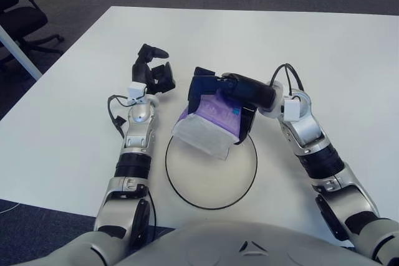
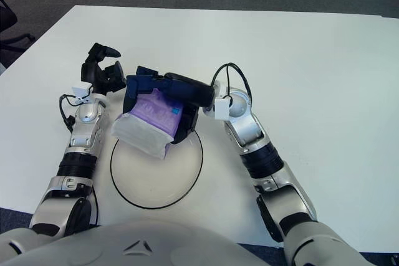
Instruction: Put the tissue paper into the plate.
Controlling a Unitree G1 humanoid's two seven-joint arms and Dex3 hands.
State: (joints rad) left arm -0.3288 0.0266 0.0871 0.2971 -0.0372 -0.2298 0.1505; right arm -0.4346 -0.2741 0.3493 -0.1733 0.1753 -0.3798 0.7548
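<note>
While the right hand clamps the tissue pack above the far-left rim of the plate, pack slanting down toward the plate's centre, the left hand shows idle, fingers loosely spread, just left of it.

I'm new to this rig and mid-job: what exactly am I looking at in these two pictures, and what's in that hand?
Both pictures come from a stereo camera on a humanoid robot's head, looking down at a white table; they show one scene from slightly different spots. The right hand grips a purple-and-white tissue pack over the far-left edge of a clear, black-rimmed plate. Whether the pack touches the plate is unclear. The left hand shows beside the pack, on its left, holding nothing.
</note>
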